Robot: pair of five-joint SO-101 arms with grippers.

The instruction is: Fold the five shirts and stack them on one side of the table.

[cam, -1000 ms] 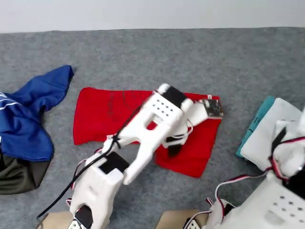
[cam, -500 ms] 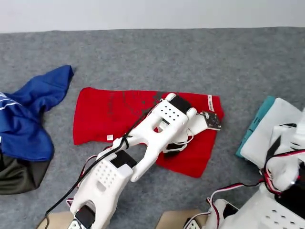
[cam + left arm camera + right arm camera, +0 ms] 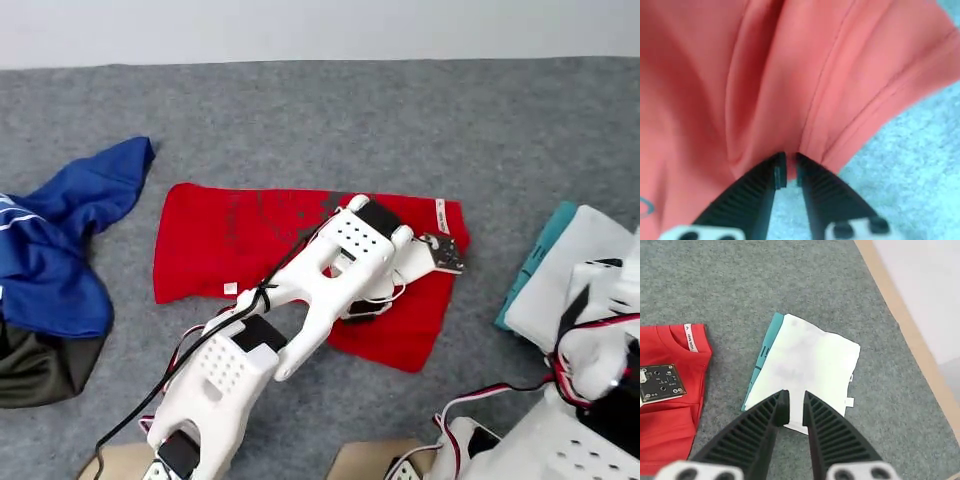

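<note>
Red cloth shirt (image 3: 215,245) is lying spread flat at the middle of the grey felt-like table covering (image 3: 400,120). Its collar label is pointing toward the right side. Nearest the arm bases, the white left arm is stretching out over the shirt's near right part. In the left wrist view the left gripper (image 3: 787,167) is pinching a raised fold of the red cloth between its dark ribbed fingers (image 3: 760,187), with the fabric bunching up around the tips. A small black circuit board (image 3: 445,250) on that arm's wrist is hanging above the shirt.

At the near right, the right gripper (image 3: 794,405) is hovering over a white folded shirt (image 3: 810,365). Its fingers are pressing almost together and gripping nothing. The white shirt is resting on a teal folded shirt (image 3: 762,360), whose edge is peeking out on the side toward the red one. This pile is sitting well apart from the red shirt.

At the near left edge, a dark olive garment (image 3: 35,370) is lying crumpled. Just beyond it, a blue crumpled shirt (image 3: 70,230) is overlapping it, with one sleeve reaching toward the far side.
</note>
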